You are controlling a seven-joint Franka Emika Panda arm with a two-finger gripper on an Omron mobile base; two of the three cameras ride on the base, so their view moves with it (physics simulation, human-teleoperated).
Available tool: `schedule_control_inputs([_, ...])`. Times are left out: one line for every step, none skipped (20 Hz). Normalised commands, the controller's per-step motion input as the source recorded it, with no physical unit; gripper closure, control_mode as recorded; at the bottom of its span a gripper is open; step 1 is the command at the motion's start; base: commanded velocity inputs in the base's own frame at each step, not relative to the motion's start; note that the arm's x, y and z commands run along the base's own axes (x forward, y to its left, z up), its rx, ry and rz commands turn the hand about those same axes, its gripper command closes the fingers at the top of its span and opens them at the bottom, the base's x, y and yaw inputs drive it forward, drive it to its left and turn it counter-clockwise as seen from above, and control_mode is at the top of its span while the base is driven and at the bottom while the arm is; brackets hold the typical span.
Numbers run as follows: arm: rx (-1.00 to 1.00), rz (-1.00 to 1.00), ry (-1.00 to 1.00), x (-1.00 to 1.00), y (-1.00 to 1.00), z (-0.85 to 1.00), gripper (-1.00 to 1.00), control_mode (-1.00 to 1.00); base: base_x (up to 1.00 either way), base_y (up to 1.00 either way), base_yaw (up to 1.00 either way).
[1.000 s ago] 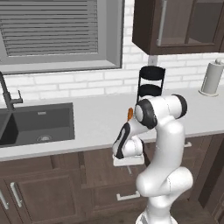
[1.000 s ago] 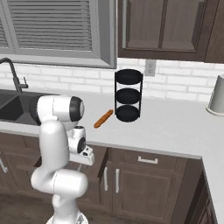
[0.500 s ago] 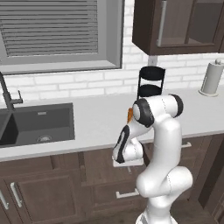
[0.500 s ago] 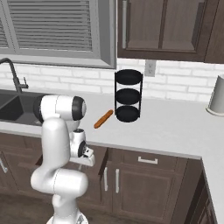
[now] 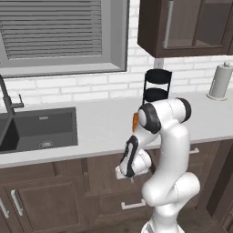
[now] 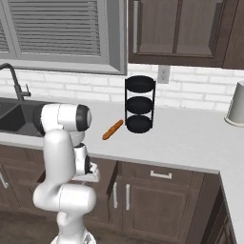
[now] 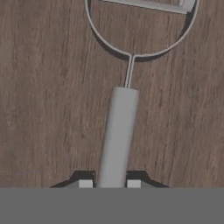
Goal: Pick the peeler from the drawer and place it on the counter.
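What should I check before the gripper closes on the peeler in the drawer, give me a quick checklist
1. Peeler lined up: ok. In the hand view its grey handle runs straight down between the two fingertips.
2. Gripper open enough: ok, a tip sits on each side of the handle.
3. Fingers touching the handle: cannot tell, the tips are cut off at the bottom of the view.
4. Drawer floor around the peeler: ok, bare wood on both sides of the handle.
5. Landing spot on the counter: ok, open surface between the sink and the orange stick.
6. Arm reach: ok, the hand sits low in front of the cabinets.
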Motion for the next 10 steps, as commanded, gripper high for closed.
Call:
schedule_control_inputs([0.0,0.43,0.0,-0.43,0.0,0.0,1.0,-1.0,0.0,0.0,0.0])
schedule_control_inputs([0.0,0.45,0.0,-0.39,0.0,0.0,1.0,-1.0,0.0,0.0,0.0])
schedule_control_inputs([0.0,0.47,0.0,-0.29,0.0,0.0,1.0,-1.0,0.0,0.0,0.0])
schedule_control_inputs([-0.01,0.49,0.0,-0.17,0.0,0.0,1.0,-1.0,0.0,0.0,0.0])
schedule_control_inputs([-0.04,0.51,0.0,-0.17,0.0,0.09,1.0,-1.0,0.0,0.0,0.0])
schedule_control_inputs([-0.01,0.54,0.0,-0.19,0.0,0.29,1.0,-1.0,0.0,0.0,0.0])
schedule_control_inputs([0.0,0.57,0.0,-0.22,0.0,0.49,1.0,-1.0,0.0,0.0,0.0])
schedule_control_inputs([0.0,0.59,0.0,-0.24,0.0,0.64,1.0,-1.0,0.0,0.0,0.0])
schedule_control_inputs([0.0,0.62,0.0,-0.21,0.0,0.69,1.0,-1.0,0.0,0.0,0.0])
schedule_control_inputs([0.0,0.64,0.0,-0.19,0.0,0.69,1.0,-1.0,0.0,0.0,0.0])
